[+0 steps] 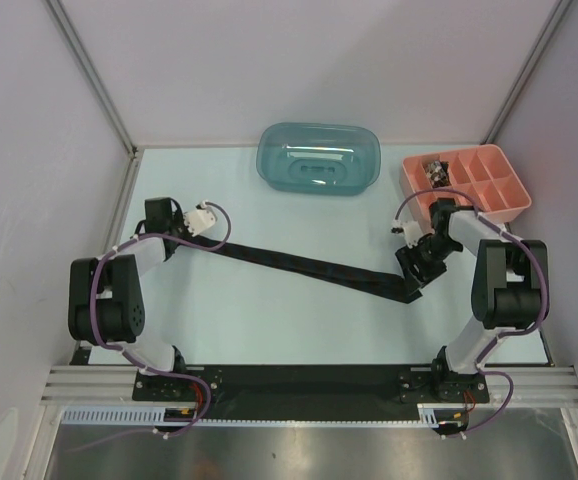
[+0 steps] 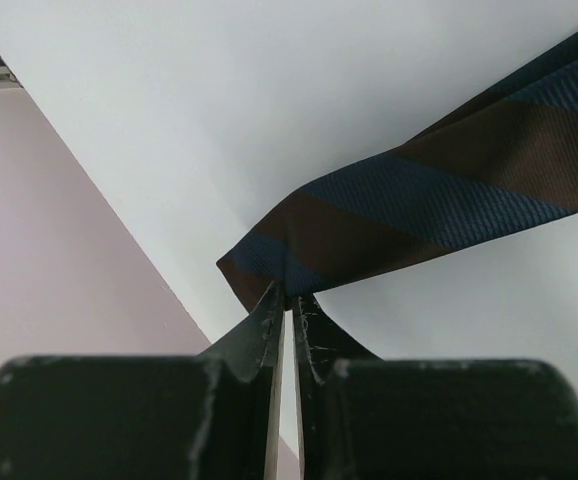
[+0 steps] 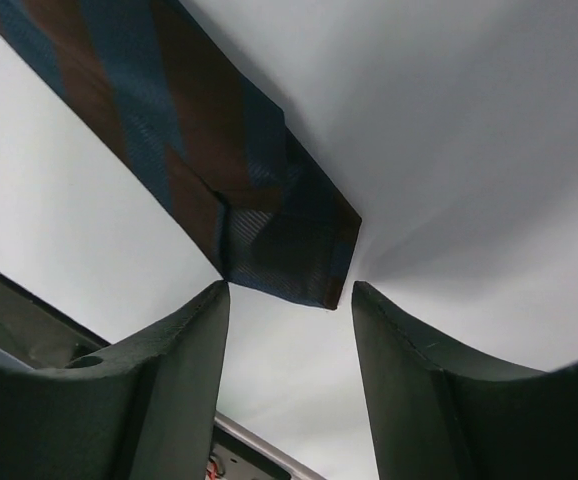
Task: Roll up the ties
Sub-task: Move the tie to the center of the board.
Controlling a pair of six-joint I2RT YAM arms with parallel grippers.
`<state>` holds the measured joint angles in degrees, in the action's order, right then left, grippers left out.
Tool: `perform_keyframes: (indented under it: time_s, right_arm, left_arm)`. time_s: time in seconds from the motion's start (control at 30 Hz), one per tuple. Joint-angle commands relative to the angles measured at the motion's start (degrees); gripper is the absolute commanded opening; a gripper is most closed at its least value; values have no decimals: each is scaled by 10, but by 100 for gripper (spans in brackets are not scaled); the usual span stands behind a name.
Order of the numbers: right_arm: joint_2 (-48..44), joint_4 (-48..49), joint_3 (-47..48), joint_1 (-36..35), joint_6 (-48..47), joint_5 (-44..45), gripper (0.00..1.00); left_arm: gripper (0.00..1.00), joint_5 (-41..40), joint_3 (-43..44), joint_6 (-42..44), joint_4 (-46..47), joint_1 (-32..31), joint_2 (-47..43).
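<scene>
The tie [image 1: 299, 262] runs far-left to near-right — left gripper [image 2: 289, 298] pinching one end, right gripper [image 3: 291, 295] spread at the other

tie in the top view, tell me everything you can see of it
One narrow tie, unrolled, runs diagonally across the pale table from upper left to lower right. From above it looks black; the wrist views show woven fabric with diagonal navy and brown stripes. The left gripper is pinched shut on its left end. Its right end looks folded back on itself and lies just ahead of the right gripper, whose jaws stand open, not clamping it.
</scene>
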<state>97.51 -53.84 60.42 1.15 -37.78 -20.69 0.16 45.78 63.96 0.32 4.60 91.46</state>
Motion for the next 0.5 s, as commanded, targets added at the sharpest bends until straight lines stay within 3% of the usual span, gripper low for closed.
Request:
perform_keyframes:
  time_s: [0.0,0.1,0.2,0.23,0.37,0.47]
  right_arm:
    - [3,43,-22,-29,3,37,53]
    - [-1,79,-54,-47,0,71,46]
    - [-3,109,-74,-52,-4,100,17]
    - [-3,112,-77,-50,-6,116,0]
    - [-10,122,-82,-15,-49,151,0]
    - [-21,131,-75,49,-87,166,0]
  left_arm:
    - [10,0,10,-15,11,1,1]
    - [10,1,10,-23,11,1,-3]
    - [10,6,10,-29,5,1,-12]
    - [10,7,8,-30,4,1,-16]
    - [10,54,3,-35,-29,1,-50]
    - [11,73,5,-48,-53,-4,-73]
